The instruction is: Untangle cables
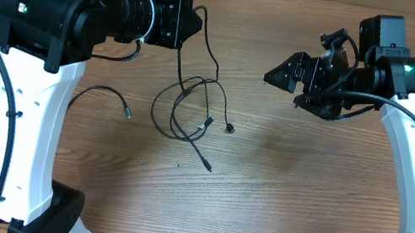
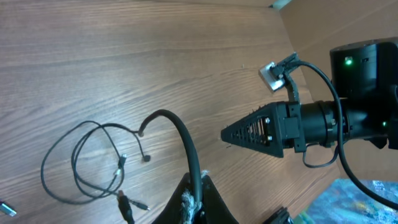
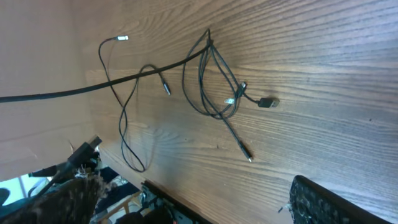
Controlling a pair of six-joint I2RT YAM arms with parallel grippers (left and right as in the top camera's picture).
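The left pincer (image 1: 194, 24) is clamped on one thin black strand of the cables (image 1: 191, 112), whose looped tangle with silvery plug tips lies on the wood-grain worktop (image 1: 304, 202). The right pincer (image 1: 284, 73), ribbed jaws apart, hovers nearby.

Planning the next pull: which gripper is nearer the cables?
Left. The left gripper, jaws shut, holds a strand of the cables; the right gripper, jaws open, hangs apart to their right, touching none.
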